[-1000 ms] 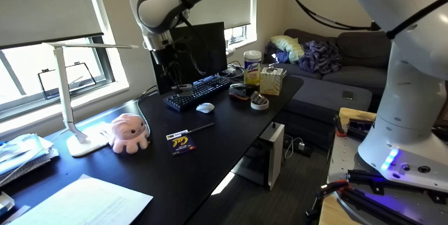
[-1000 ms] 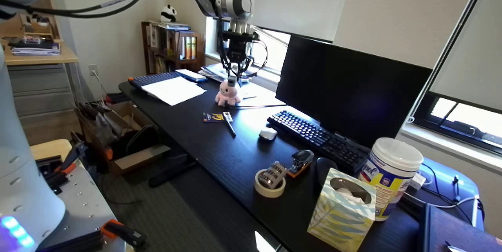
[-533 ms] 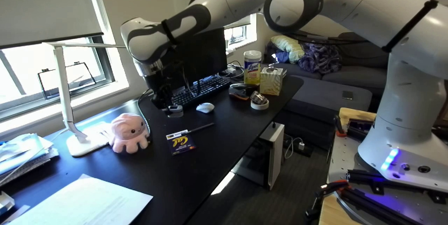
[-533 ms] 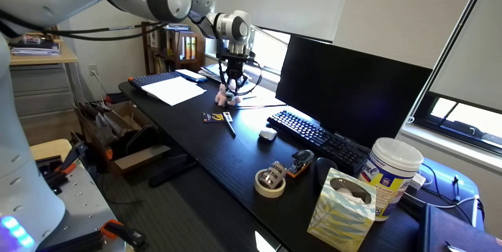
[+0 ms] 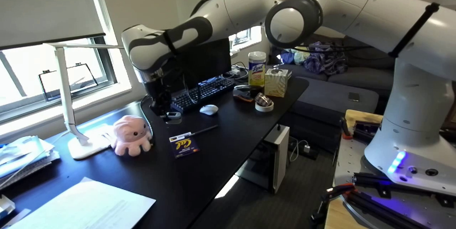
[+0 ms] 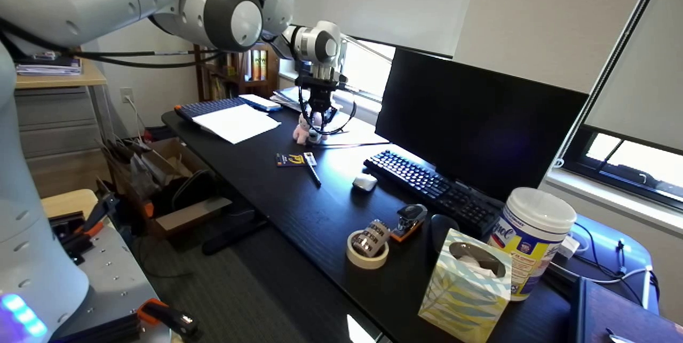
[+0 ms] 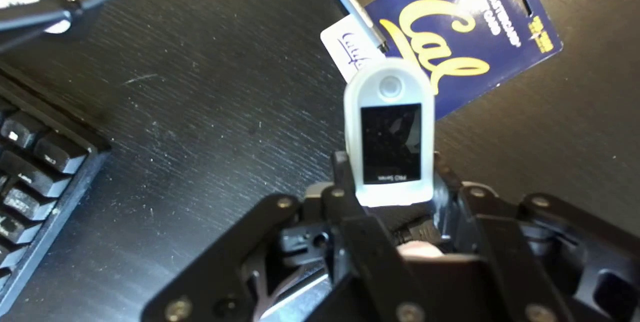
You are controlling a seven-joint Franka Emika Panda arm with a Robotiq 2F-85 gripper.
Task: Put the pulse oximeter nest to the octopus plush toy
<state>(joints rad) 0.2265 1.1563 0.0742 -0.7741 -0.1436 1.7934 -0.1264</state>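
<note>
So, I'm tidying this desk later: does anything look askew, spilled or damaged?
Mildly askew: a small patterned object sits tilted on the cream tape roll rather than flat, and the pen overlaps the Cal card. I see no spill, and the pulse oximeter in the gripper shows no damage.

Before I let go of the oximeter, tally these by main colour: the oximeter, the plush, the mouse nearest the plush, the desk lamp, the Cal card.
White or near-white: 3 (pulse oximeter, mouse, desk lamp)
Pink: 1 (octopus plush toy)
Dark blue: 1 (Cal card)
Total: 5
</note>
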